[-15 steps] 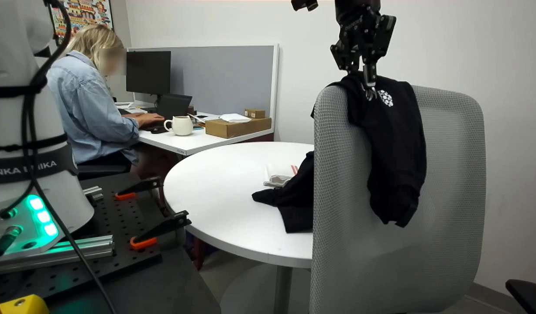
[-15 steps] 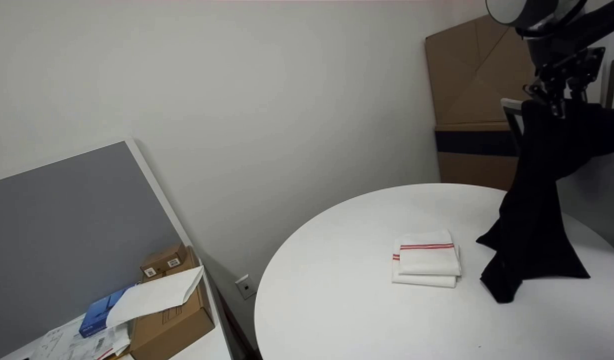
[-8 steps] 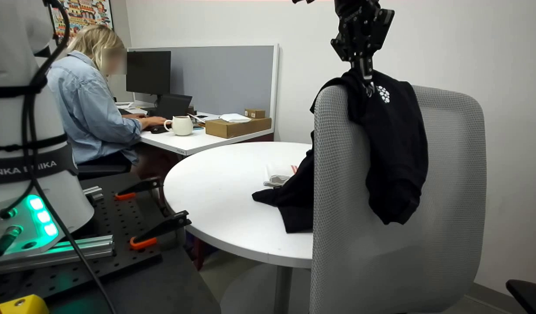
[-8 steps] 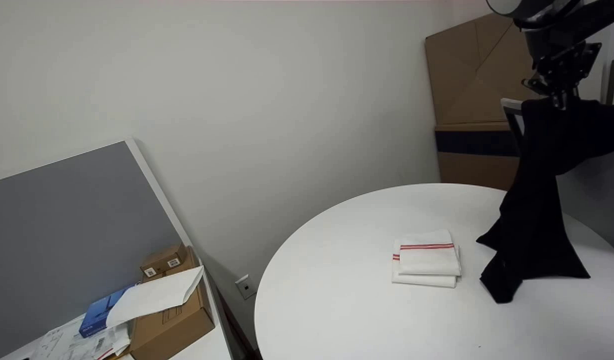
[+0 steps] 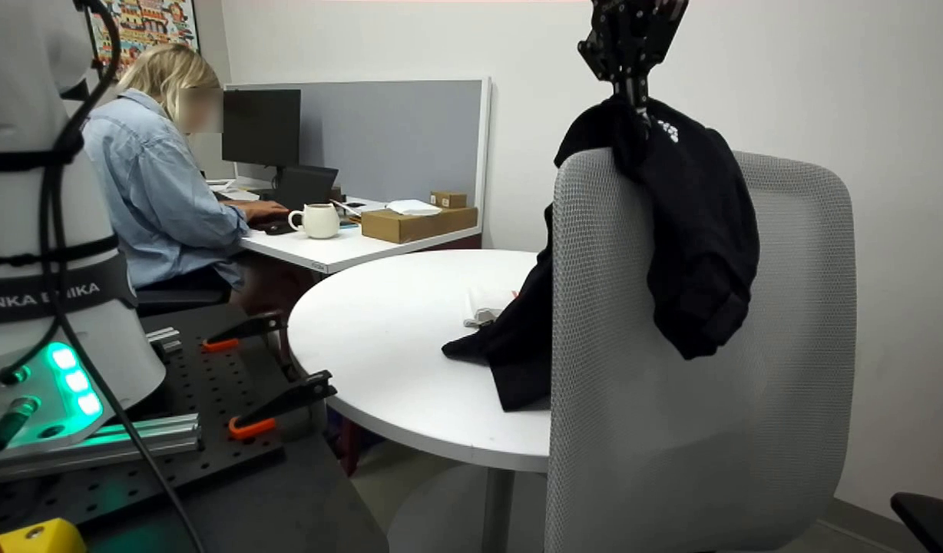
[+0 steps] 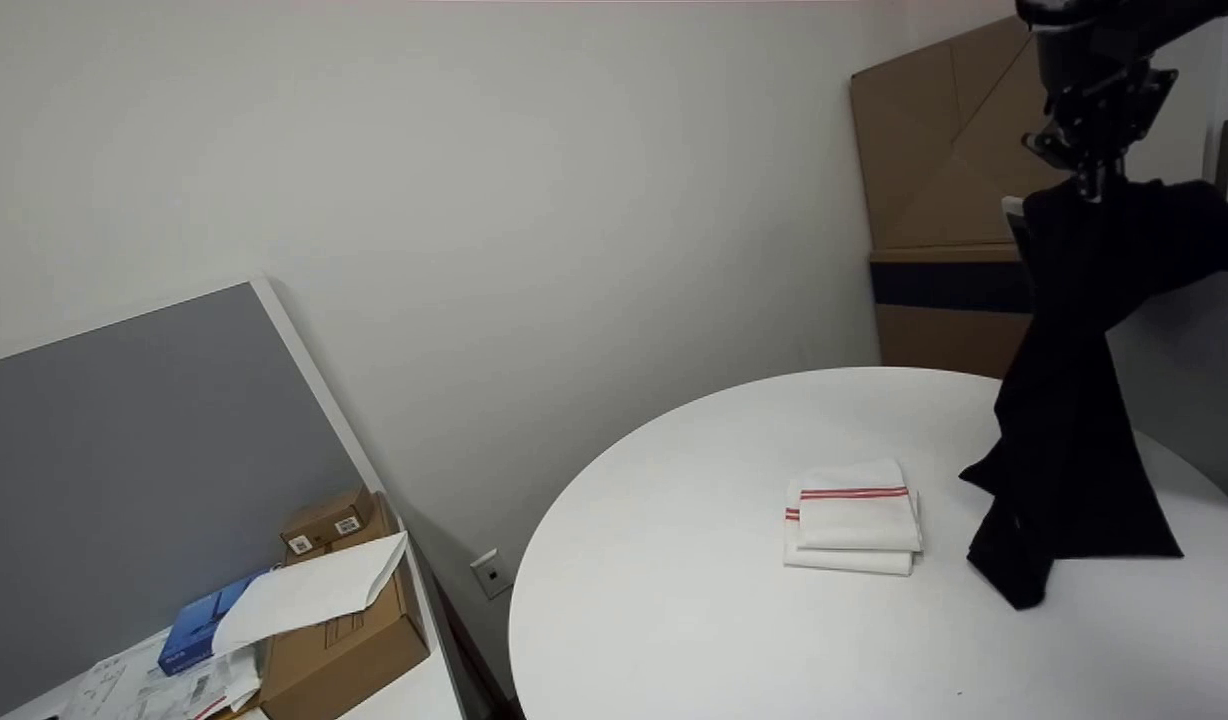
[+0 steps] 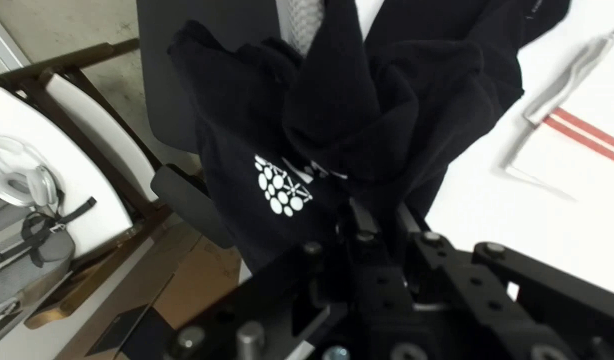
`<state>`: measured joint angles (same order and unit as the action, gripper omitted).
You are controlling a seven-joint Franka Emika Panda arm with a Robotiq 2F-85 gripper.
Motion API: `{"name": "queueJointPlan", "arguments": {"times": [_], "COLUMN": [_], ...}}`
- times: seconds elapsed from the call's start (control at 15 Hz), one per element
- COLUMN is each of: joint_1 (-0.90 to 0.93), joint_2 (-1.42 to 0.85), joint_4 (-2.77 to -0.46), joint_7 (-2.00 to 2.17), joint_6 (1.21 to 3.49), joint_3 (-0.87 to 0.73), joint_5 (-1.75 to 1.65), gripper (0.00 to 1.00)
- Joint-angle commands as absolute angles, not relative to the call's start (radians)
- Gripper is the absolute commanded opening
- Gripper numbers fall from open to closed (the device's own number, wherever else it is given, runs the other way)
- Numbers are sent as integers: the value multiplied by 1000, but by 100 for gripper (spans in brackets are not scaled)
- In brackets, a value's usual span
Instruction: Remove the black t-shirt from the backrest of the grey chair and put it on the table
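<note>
- Gripper (image 5: pixel 634 107): jaws pinched on the black t-shirt (image 5: pixel 706 230), above the top edge of the grey chair (image 5: pixel 709 453).
- Black t-shirt: across that edge, one end on the round white table (image 6: pixel 684 570) near the chair-side edge.
- Red-striped cloth (image 6: pixel 854 525): near that end.

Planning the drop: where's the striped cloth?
The striped cloth lies on the round table, in the right half of an exterior view, left of the black shirt.
</note>
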<state>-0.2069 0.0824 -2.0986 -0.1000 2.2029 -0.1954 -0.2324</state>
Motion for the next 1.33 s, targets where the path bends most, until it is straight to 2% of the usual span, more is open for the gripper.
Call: {"name": "queueJointPlan", "arguments": {"times": [0.0,0.4,0.8,0.93,1.27], "joint_1": [-187,-173,-144,-129,-18], "joint_2": [128,115,4,-24,6], "joint_4": [-1977,-1690,-1449,-1406,-1474], "joint_7": [-246,-347,-360,-363,-364], "joint_6": [2095,1890,1753,1735,1763], "joint_3": [-207,-221,-199,-175,-39], "joint_5": [-42,148,249,260,158], "gripper": [3,3,3,3,3]}}
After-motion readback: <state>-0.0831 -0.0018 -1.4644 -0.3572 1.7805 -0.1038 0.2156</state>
